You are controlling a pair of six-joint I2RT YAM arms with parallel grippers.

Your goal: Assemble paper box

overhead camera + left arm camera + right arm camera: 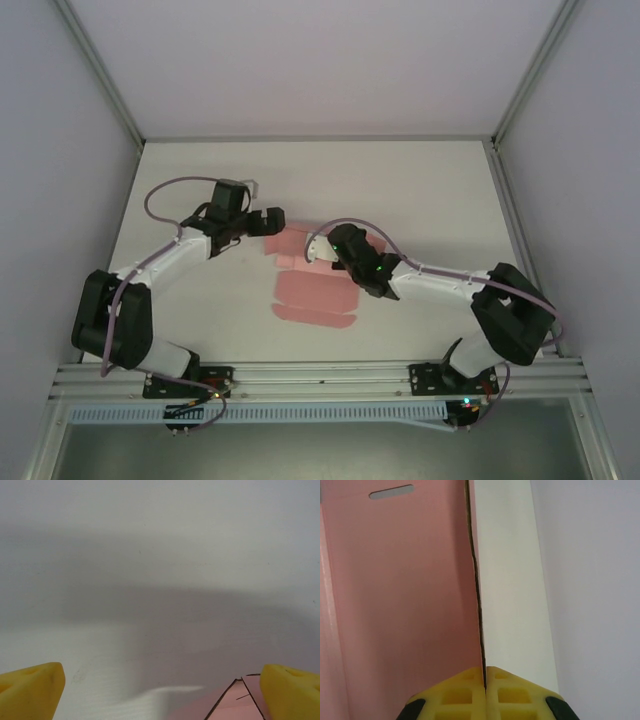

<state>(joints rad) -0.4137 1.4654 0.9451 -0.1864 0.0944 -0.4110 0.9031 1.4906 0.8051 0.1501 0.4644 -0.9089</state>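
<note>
while the paper box [312,300] lies mostly unfolded at the middle of the table [430,190], the right gripper [485,677] pinches one panel's edge and the left gripper [162,682] gapes empty well above the table; nearly all the folding seems left.

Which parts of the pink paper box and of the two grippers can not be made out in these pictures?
- Top external: the right gripper covers part of the paper box, so the exact grip point is hidden.
- Top external: creases and tabs are too small to tell.
- Right wrist: the frame edges cut off the sheet, and the shut fingers hide the pinched edge.
- Left wrist: the bottom edge cuts off the paper corner and the left gripper behind its open fingertips.
</note>
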